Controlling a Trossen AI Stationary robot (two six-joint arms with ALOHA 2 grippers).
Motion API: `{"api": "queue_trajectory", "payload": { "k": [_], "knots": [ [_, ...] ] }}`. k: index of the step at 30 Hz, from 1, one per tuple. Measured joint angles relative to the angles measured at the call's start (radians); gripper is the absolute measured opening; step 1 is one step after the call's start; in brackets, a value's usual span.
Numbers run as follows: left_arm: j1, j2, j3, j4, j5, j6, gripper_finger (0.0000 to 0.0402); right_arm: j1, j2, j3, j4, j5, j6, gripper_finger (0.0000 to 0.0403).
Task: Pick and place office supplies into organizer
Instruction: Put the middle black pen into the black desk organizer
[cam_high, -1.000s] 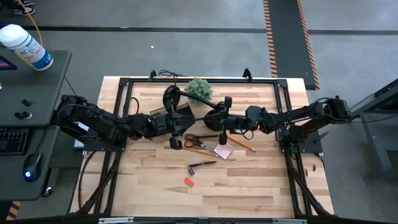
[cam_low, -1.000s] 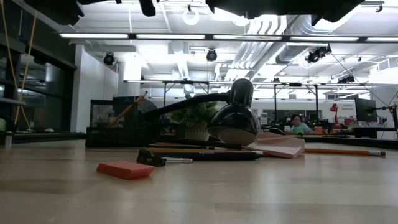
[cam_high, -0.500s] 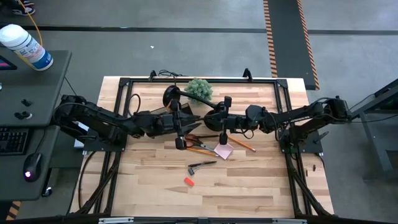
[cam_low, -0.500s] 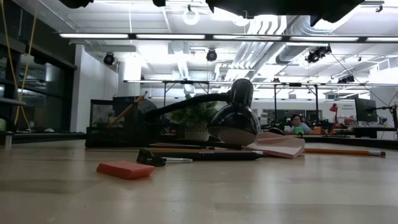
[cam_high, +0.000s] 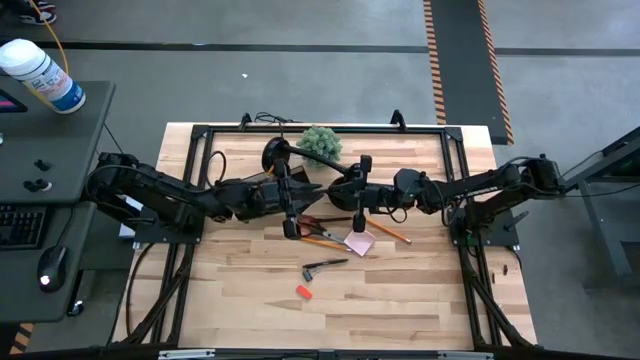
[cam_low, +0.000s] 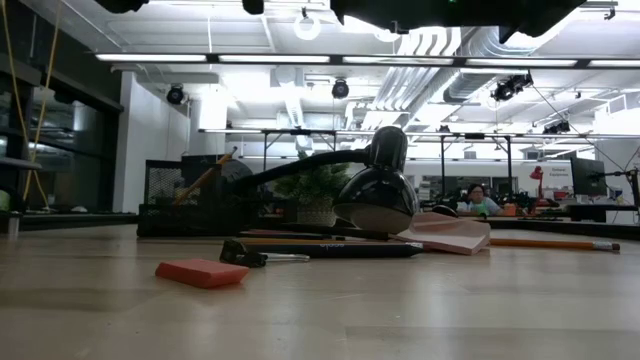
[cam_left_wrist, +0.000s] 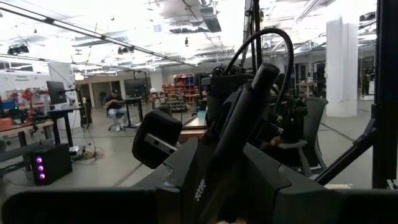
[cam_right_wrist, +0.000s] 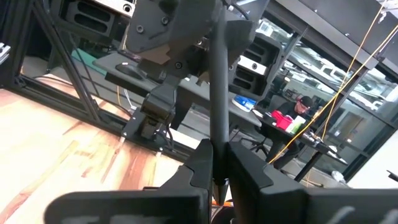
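Both grippers hang high above the table's middle, level and facing each other. My left gripper (cam_high: 292, 200) is shut over the dark organizer (cam_high: 296, 186), which it partly hides. My right gripper (cam_high: 352, 193) is shut above the lamp head (cam_high: 345, 184). The supplies lie flat on the wood below them: orange-handled scissors (cam_high: 315, 228), pink sticky-note pad (cam_high: 359, 242), pencil (cam_high: 392, 231), thin black tool (cam_high: 325, 267) and red clip (cam_high: 303, 291). In the low view the clip (cam_low: 202, 272) lies nearest, and an orange stick stands in the organizer (cam_low: 190, 205).
A black lamp has its round base (cam_high: 275, 155) near the far edge and its head (cam_low: 375, 200) hanging low over the supplies. A green fuzzy plant (cam_high: 320, 142) stands at the far edge. The near half of the table (cam_high: 400, 300) is bare wood but for the thin black tool and the red clip.
My left gripper has shifted a little toward the table's right, staying high over the organizer, and then held still. Nothing on the table has moved.
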Motion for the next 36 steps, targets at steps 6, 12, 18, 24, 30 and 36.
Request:
{"api": "queue_trajectory", "payload": {
  "k": [6, 12, 18, 24, 30, 36],
  "knots": [
    [0.001, 0.0, 0.0, -0.017, -0.007, 0.0, 0.0021, 0.001, 0.0, 0.0, -0.007, -0.008, 0.003, 0.0068],
    [0.0, 0.0, 0.0, -0.027, -0.02, 0.0, 0.0023, 0.003, 0.0, 0.0, -0.014, -0.03, 0.002, 0.0088],
    [0.0, 0.0, 0.0, -0.065, -0.074, 0.016, 0.0024, 0.016, 0.0, 0.0, -0.042, -0.015, -0.001, 0.0093],
    [-0.003, 0.0, 0.0, -0.143, -0.15, 0.046, 0.001, 0.04, -0.008, 0.0, -0.113, 0.064, -0.012, 0.0094],
    [-0.002, -0.002, 0.0, -0.271, -0.298, 0.048, 0.0028, 0.081, -0.024, 0.0, -0.193, 0.097, 0.003, 0.0094],
    [-0.002, -0.002, 0.0, -0.409, -0.438, 0.016, 0.0016, 0.103, -0.023, 0.0, -0.287, 0.098, 0.068, 0.0094]
  ]
}}
